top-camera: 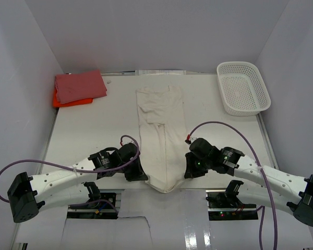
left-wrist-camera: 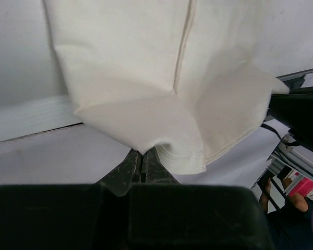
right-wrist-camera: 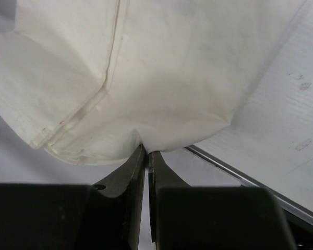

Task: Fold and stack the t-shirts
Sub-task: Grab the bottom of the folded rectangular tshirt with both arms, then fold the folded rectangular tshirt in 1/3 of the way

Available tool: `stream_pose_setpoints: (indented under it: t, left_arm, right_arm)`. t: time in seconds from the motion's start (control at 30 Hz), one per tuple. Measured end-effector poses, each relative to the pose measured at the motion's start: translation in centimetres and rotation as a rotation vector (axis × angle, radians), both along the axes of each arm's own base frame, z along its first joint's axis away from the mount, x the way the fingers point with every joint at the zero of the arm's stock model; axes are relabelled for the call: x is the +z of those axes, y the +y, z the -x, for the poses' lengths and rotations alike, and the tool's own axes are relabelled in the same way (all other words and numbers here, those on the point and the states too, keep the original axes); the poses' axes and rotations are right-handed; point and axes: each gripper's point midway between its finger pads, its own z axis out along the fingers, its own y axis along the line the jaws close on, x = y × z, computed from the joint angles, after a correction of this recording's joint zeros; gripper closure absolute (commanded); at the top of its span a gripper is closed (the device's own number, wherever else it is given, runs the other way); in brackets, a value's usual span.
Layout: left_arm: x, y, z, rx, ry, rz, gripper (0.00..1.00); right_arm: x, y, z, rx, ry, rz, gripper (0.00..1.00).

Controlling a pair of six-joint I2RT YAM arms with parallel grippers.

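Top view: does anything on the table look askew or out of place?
Far left, the pink t-shirt lies skewed over the orange t-shirt, whose corner sticks out. The cream t-shirt overhangs the near table edge, pinched by the left tool and right tool.

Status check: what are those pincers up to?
Left pincer, right pincer shut on cream shirt, near hem. Pink shirt stacked on orange shirt, far left. Nothing in the way.
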Motion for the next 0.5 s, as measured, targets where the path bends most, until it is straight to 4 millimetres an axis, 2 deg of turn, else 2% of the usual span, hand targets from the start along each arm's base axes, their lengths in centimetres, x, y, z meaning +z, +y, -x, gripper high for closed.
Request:
stream_pose_setpoints:
  t: [0.13, 0.23, 0.5]
  left_arm:
    - [2.3, -1.0, -1.8, 0.027, -0.059, 0.016, 1.00]
    - [3.2, -1.4, -3.0, 0.042, -0.089, 0.008, 1.00]
    - [2.0, -0.5, -5.5, 0.101, -0.088, -0.064, 1.00]
  right_arm:
    - [0.7, 0.1, -1.4, -0.018, -0.051, 0.010, 0.92]
    - [1.2, 0.1, -2.6, -0.034, -0.084, 0.010, 0.92]
    - [1.0, -1.3, -6.4, -0.094, -0.097, 0.012, 0.92]
